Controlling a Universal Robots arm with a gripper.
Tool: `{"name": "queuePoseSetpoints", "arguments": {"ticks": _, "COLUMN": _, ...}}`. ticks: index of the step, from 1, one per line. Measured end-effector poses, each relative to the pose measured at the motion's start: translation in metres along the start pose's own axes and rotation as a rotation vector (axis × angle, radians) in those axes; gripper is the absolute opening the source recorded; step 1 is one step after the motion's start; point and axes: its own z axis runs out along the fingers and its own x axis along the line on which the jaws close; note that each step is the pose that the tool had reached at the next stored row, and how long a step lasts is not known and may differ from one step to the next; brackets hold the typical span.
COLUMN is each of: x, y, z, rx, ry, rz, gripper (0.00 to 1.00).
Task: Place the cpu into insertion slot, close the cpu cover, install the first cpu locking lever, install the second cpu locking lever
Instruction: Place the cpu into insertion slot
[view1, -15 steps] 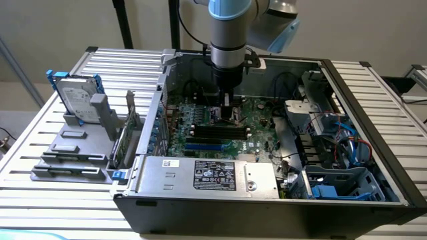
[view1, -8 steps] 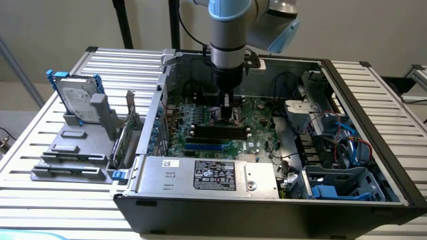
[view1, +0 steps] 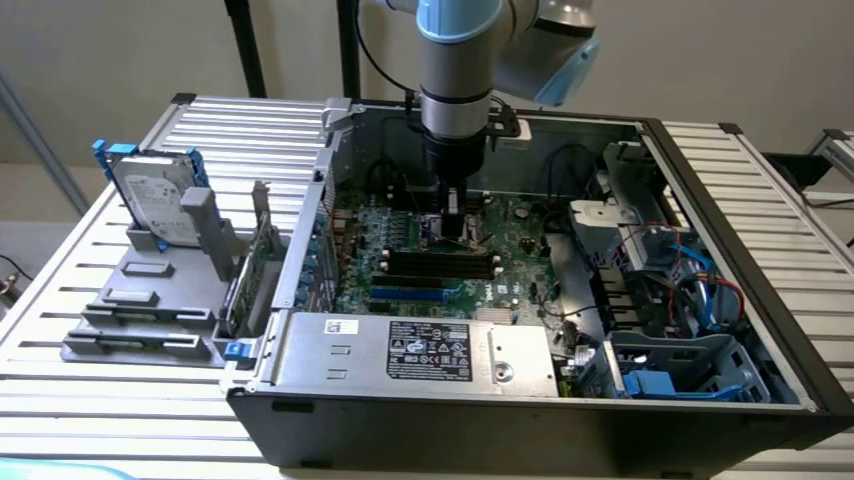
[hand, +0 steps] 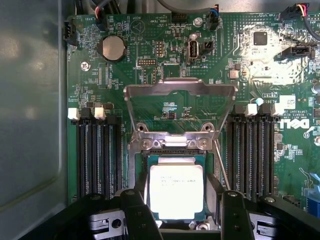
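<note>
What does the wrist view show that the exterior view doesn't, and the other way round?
Wrist view: the cpu lying in the insertion slot, the cpu cover raised, the gripper open, a finger either side. Exterior view: the arm reaching down into the open computer case, a hard drive standing beside it. Both: the green board and its black memory slots.

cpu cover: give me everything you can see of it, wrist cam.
The cpu cover is a thin silvery metal frame with a square window through its middle, and the green board shows through that window. It stands open, off the cpu, which lies in the insertion slot. Its hinged edge meets the slot's metal rim and its free edge points away from the slot. Its side bars narrow toward the hinge. Apart from the hinge, nothing appears to touch it.
</note>
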Motion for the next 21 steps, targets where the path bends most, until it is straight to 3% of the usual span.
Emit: {"name": "queuePoseSetpoints", "arguments": {"ticks": 21, "x": 0.0018, "y": -0.0004, "z": 0.0017, "rx": 0.0001, "ry": -0.0012, "rz": 0.008, "gripper": 0.54}}
